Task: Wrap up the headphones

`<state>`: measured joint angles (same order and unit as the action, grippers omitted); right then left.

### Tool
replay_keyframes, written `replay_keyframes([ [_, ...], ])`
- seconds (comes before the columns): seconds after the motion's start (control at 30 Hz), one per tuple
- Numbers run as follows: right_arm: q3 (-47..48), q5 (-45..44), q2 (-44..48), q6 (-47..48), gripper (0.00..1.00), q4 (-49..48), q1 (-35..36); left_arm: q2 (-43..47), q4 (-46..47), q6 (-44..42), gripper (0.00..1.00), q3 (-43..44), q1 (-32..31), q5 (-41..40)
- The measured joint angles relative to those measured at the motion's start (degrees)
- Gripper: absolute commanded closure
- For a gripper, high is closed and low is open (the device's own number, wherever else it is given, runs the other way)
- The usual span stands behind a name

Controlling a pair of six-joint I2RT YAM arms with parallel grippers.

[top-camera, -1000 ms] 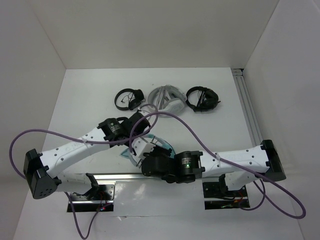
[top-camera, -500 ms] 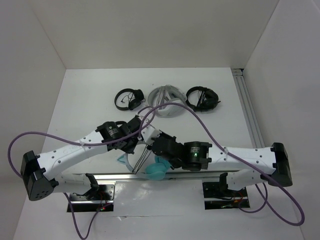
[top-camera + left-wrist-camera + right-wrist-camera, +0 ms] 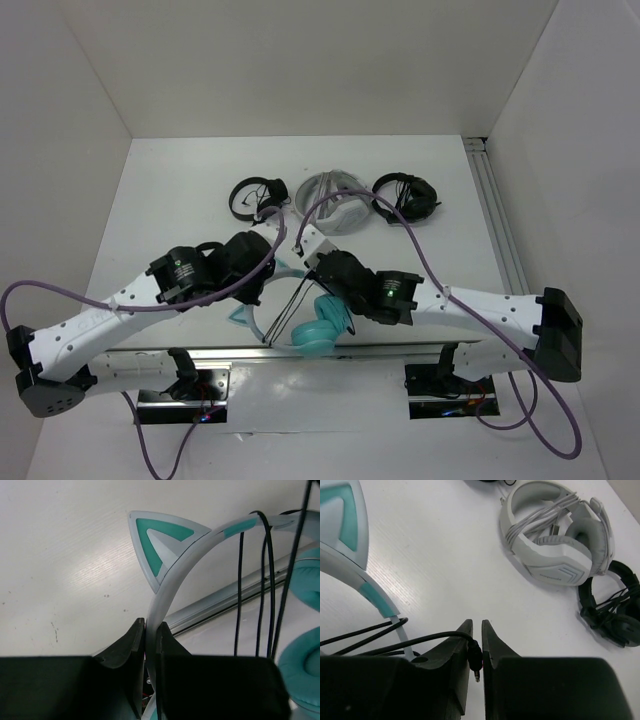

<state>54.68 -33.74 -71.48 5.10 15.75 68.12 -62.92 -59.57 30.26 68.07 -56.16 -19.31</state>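
We log the left claw (image 3: 150, 630) clamped tight on the pale headband (image 3: 171, 580), steadying the headphones (image 3: 322, 330) at lower centre of the top view, while the right claw (image 3: 475, 630) nips the cable (image 3: 430, 639) near its plug, presumably to lead loops round.

The left arm (image 3: 120, 305) and right arm (image 3: 480, 310) stretch inward to the middle, the left gripper (image 3: 150, 626) and right gripper (image 3: 476, 626) near each other, both clamped.

One overhead view, two wrist close-ups
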Motion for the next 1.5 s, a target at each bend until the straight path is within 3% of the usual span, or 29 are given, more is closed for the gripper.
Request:
replay_keyframes([
  [0.2, -0.81, 1.53, 0.39, -0.92, 0.82, -0.9, -1.4, 0.81, -1.2, -0.31, 1.0, 2.12, -0.13, 0.15],
  [0.5, -0.85, 3.43, 0.26, -1.09, 0.6, -1.57, -5.51, 1.33, -0.5, 0.44, 1.0, 2.12, -0.13, -2.32],
  [0.63, -0.7, 6.6, -1.9, -1.44, 0.57, -2.64, -8.68, 2.05, -0.66, 1.6, 1.0, 2.91, -0.13, -4.72],
  [0.77, -0.68, 7.17, -4.87, -1.95, 0.41, -2.84, -12.48, 2.73, -2.58, 2.16, 1.0, 4.02, -0.22, -5.77],
  [0.83, -0.68, 6.93, -6.03, -2.16, 0.24, -2.67, -14.4, 3.34, -2.75, 2.84, 1.0, 4.57, -0.24, -5.7],
  [0.97, -0.2, 7.26, -6.67, -2.45, 0.22, -1.86, -17.64, 3.67, -3.23, 2.95, 1.0, 4.57, 2.25, -4.37],
  [1.2, 2.21, 6.12, -6.47, -4.46, 0.11, -1.05, -22.67, 3.69, -3.06, 5.62, 1.0, 0.81, 9.22, -5.79],
  [1.5, 3.52, 5.25, -0.7, -9.16, 0.0, 2.91, -26.25, 5.05, 1.64, 19.87, 1.0, -13.81, 14.93, -12.04],
])
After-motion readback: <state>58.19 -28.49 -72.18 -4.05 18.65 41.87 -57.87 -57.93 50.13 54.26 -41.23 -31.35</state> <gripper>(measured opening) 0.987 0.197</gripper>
